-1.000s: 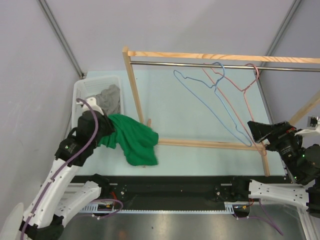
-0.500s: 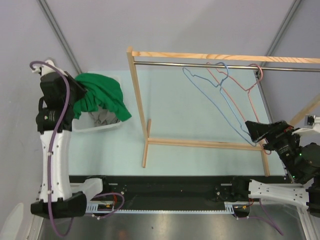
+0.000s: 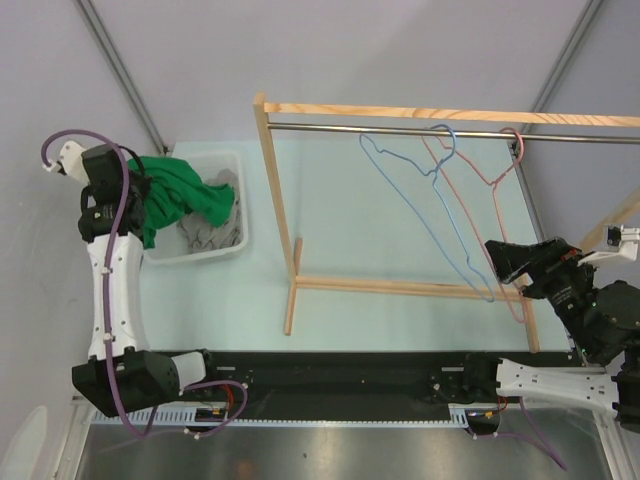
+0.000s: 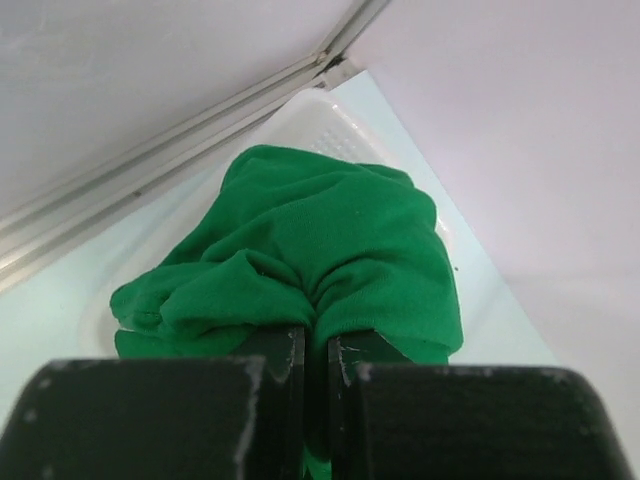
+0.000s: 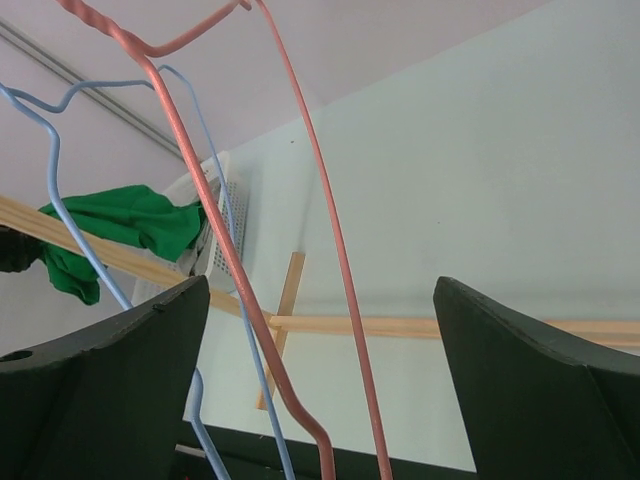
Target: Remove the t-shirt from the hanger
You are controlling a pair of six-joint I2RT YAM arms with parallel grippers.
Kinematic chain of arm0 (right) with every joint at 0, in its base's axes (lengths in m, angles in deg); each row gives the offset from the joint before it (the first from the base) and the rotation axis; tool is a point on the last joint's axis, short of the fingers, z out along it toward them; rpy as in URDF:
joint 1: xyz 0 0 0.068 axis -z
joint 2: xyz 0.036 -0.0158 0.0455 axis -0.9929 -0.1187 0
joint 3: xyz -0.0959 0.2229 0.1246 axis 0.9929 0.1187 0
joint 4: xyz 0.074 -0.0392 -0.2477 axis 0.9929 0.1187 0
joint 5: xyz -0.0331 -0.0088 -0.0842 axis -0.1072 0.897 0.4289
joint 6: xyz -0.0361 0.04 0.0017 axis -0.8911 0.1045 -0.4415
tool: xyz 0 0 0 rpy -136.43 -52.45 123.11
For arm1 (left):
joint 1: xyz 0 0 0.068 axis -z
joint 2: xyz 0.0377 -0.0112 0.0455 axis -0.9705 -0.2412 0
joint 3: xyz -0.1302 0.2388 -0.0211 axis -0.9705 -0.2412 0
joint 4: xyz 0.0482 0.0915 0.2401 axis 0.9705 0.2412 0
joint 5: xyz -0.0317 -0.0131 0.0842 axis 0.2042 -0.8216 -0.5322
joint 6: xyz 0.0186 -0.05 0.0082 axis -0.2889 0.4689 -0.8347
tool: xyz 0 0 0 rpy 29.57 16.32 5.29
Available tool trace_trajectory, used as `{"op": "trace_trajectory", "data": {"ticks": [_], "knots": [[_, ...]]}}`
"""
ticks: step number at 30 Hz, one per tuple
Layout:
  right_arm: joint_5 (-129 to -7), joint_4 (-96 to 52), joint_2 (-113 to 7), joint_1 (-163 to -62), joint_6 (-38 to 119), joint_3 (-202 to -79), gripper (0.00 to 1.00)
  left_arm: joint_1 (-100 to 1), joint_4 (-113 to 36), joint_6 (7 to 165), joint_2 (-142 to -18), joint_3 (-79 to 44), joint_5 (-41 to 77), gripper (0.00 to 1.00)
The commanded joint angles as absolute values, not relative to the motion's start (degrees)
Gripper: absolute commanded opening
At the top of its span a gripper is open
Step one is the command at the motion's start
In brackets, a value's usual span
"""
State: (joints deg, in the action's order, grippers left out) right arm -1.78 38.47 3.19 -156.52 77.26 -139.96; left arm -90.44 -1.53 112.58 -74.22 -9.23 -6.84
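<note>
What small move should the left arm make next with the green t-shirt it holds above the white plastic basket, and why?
Probably open the left gripper and let the green cotton t-shirt drop. Its jaws are pinched shut on the cloth, and the shirt hangs partly over the white plastic basket, where grey clothes lie.

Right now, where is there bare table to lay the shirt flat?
Bare table lies between the basket and the rack post, and beyond the bottom bar left of the blue hanger. Crowded: the basket, holding grey cloth, and around the pink hanger.
</note>
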Motion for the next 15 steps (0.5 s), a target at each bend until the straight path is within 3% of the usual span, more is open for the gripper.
{"op": "trace_trajectory", "data": {"ticks": [1,5,15], "knots": [[-1.94,37.32,1.18,-156.75,77.12,-141.42,1.0,-90.81,-5.71,123.85,-76.47,-14.48,-7.97,0.0],[-2.47,36.88,1.18,-156.75,77.83,-140.46,1.0,-90.72,-9.22,129.31,-83.33,-20.36,-2.44,0.0],[-4.58,37.75,2.14,-156.83,80.99,-138.79,1.0,-88.17,-5.98,136.27,-95.47,-17.39,-1.54,0.0]]}}
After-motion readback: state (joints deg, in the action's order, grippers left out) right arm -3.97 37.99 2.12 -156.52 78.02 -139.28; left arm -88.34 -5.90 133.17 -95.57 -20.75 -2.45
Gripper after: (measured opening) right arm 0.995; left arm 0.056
